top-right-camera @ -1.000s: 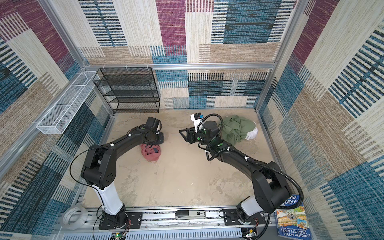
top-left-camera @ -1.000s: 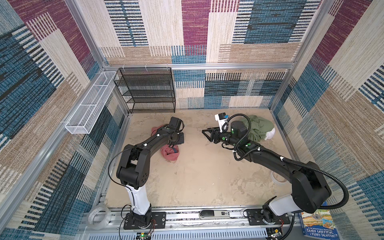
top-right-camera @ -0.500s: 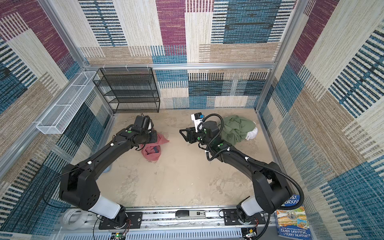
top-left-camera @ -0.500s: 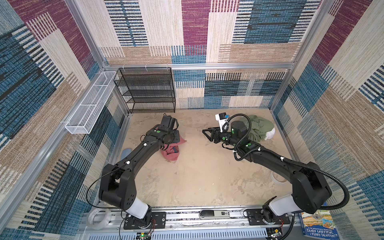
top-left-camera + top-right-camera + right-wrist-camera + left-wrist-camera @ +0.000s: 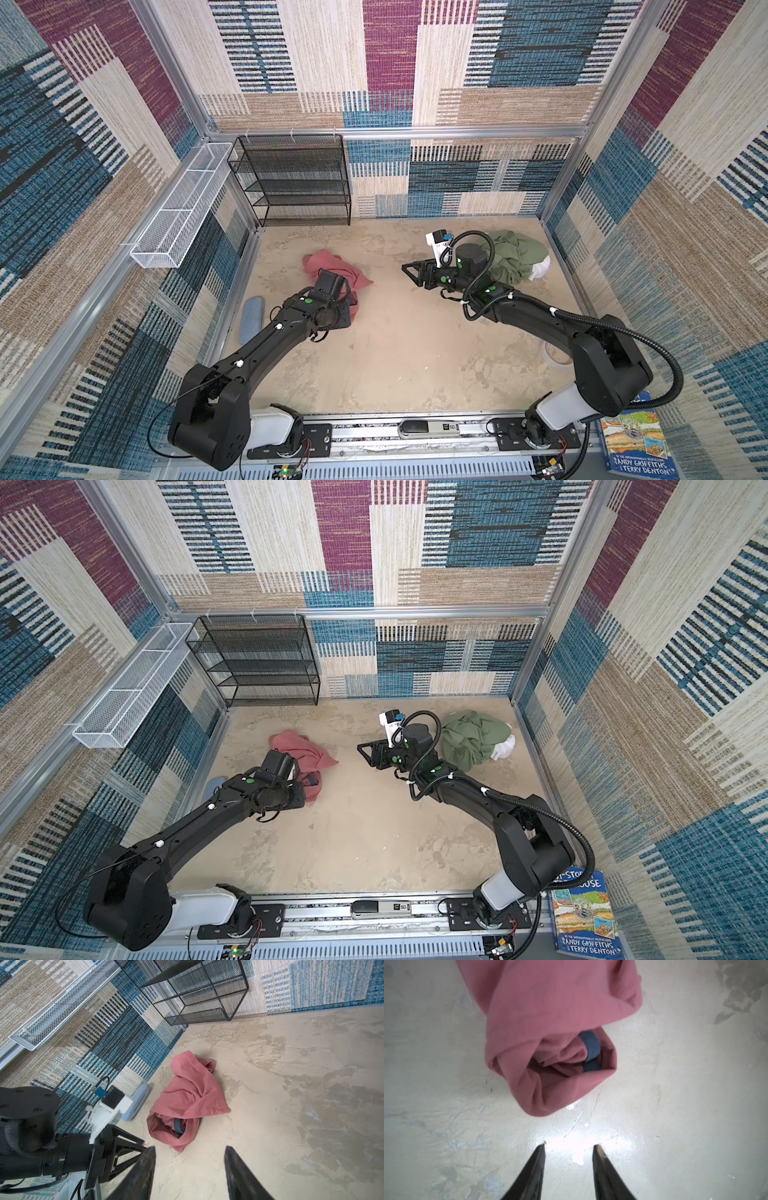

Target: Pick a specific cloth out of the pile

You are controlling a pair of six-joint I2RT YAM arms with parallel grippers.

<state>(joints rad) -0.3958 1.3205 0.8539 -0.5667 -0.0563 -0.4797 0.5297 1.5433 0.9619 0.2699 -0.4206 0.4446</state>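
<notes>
Left wrist: left hand (image 5: 569, 1145) has released the cloth (image 5: 550, 1022).

One salmon-red cloth (image 5: 326, 266), one olive-green garment (image 5: 515, 253), one white garment (image 5: 542, 268), two robot arms (image 5: 266, 345), one black mesh rack (image 5: 299, 183), one white wire basket (image 5: 178, 216), one book (image 5: 636, 444)

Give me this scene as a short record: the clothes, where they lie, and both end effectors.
pile: green garment and white garment, far right corner
red garment: lying alone on the left, apart from the pile
left end effector: open, empty, not touching the red garment
right end effector: open, empty, pointing toward the red garment
</notes>
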